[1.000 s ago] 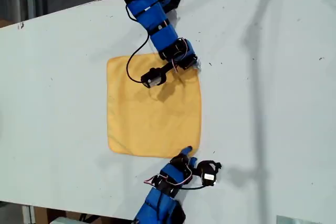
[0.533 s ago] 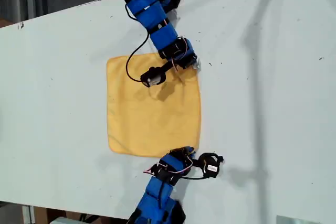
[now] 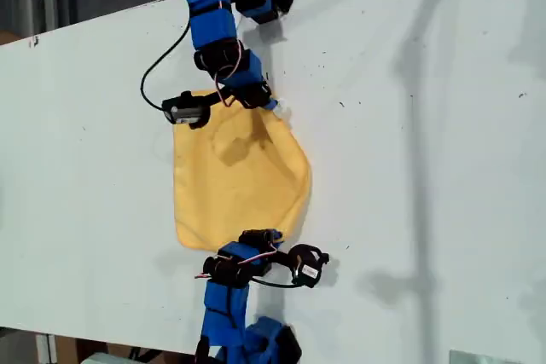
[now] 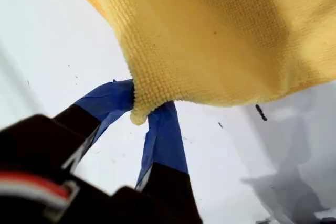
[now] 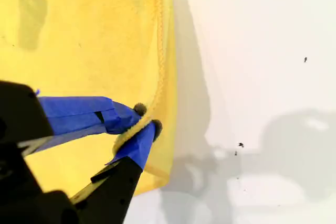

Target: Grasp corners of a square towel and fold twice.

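Item: the towel (image 3: 230,185), yellow-orange terry, lying on the white surface (image 3: 409,168) in mid first fold, its far half still flat while the edge at the exterior view's right is being lifted. My first gripper (image 4: 140,115) is pinching one rounded corner (image 4: 144,103) between narrow blue fingers (image 4: 165,135), the cloth hanging above them clear of the surface. My second gripper (image 5: 144,124) is clamping the hem of another corner, fingers (image 5: 113,116) closed on the cloth. In the exterior view one arm (image 3: 213,23) is reaching in from the top and another (image 3: 223,304) from the bottom, each at a corner; which one is first I cannot tell. A small white tag (image 3: 281,112) is showing beside the top arm's grip. Hazards, as judged: the first grip is holding only the very tip, so it may be slipping out under the cloth's weight; if the two arms are travelling unevenly, the fold will be landing skewed; the sagging middle may be dragging and bunching. Change from a second ago: the towel was lying flat and square with both corners down at the exterior view's right; both arms are now swinging toward that view's left, and that edge is bowing into a curve.
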